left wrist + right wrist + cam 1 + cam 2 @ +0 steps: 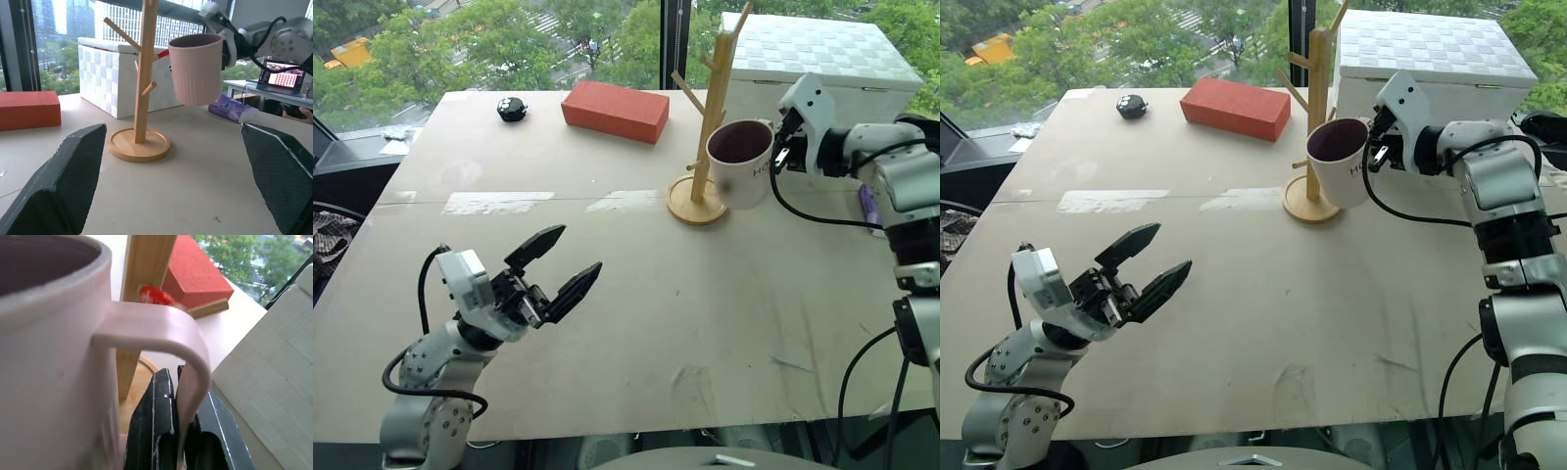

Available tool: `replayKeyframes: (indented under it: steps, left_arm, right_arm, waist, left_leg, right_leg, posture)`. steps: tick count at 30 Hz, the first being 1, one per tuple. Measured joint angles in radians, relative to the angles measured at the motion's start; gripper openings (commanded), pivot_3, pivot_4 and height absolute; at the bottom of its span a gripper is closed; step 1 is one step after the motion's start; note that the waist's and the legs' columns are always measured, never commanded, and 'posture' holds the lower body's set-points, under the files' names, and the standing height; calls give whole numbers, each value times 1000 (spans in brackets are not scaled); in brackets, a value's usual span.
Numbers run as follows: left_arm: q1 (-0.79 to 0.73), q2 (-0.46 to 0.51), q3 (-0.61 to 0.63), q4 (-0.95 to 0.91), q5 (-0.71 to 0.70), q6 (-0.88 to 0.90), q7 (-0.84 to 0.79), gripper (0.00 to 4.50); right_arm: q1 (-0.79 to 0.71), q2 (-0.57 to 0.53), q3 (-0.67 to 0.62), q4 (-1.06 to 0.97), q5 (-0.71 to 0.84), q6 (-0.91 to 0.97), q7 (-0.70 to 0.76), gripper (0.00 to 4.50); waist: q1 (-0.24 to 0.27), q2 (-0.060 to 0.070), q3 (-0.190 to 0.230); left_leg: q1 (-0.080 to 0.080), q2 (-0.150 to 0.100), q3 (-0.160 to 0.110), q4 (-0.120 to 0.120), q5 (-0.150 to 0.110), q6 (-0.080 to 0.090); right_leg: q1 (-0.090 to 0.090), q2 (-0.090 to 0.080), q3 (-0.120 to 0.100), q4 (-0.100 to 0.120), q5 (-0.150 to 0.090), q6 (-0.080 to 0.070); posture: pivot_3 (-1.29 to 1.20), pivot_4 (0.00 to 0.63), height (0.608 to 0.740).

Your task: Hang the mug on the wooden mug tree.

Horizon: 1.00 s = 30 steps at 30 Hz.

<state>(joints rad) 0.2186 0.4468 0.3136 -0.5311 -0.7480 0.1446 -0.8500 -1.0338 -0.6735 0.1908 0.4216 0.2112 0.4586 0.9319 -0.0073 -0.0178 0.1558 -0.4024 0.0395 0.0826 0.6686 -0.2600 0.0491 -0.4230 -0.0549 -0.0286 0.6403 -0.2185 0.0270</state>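
Note:
The cream mug (740, 162) with a dark inside hangs upright in the air just right of the wooden mug tree (710, 108), above the tree's round base (695, 201). My right gripper (778, 147) is shut on the mug's loop handle (161, 328), with its black fingers (154, 426) pinching the lower part of the loop. The red-tipped peg (154, 294) sits close behind the handle. My left gripper (578, 250) is open and holds nothing, well above the near left of the table, far from the tree.
A red brick (615, 110) and a small black object (512, 109) lie at the table's far side. A white checkered box (822, 59) stands right behind the tree. A purple packet (227, 106) lies at the right edge.

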Motion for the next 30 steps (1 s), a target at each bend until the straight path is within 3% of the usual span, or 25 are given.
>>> replayKeyframes:
  steps: [6,16,21,24,26,27,30]
  left_arm:
    - [43,0,32,-9,-23,-20,-2,4500]
    - [100,-10,38,-19,-29,-49,2,4500]
    - [106,-12,41,-29,-40,-61,3,4500]
    - [101,-12,41,-30,-42,-63,3,4500]
    - [93,-11,41,-30,-50,-64,3,4500]
    - [93,-10,42,-31,-56,-64,3,4500]
    - [95,-3,57,-36,-74,-64,3,4500]
  right_arm:
    - [-154,46,10,279,-79,-116,94,41]
    - [-259,109,11,442,-141,-200,239,41]
    - [-331,170,36,546,-218,-234,204,41]
    - [-339,211,34,626,-238,-278,196,928]
    - [-338,216,30,664,-239,-287,204,1953]
    - [-335,212,26,667,-239,-294,209,2212]
    - [-297,165,-16,623,-227,-319,209,3573]
  waist:
    - [-9,2,1]
    - [-7,2,1]
    - [-16,3,2]
    - [-16,3,2]
    - [-13,3,2]
    - [-12,3,2]
    - [-5,3,2]
  left_leg:
    - [1,1,2,0,0,0]
    - [1,1,3,0,0,0]
    - [2,2,4,-1,0,0]
    - [2,2,4,-1,0,0]
    - [1,1,4,-1,0,0]
    - [1,1,4,-1,0,0]
    - [0,0,3,-1,0,0]
  right_leg:
    - [-1,0,1,1,0,0]
    - [-1,-1,2,1,0,0]
    - [-1,-1,1,2,0,-1]
    - [-1,-1,1,2,0,-1]
    - [-1,-2,1,2,0,-1]
    - [-1,-2,1,1,0,-1]
    - [-1,-4,0,1,0,0]
  posture:
    - [0,150,740]
    - [0,150,740]
    - [0,150,740]
    - [0,150,740]
    - [0,150,740]
    - [0,150,740]
    - [0,150,740]
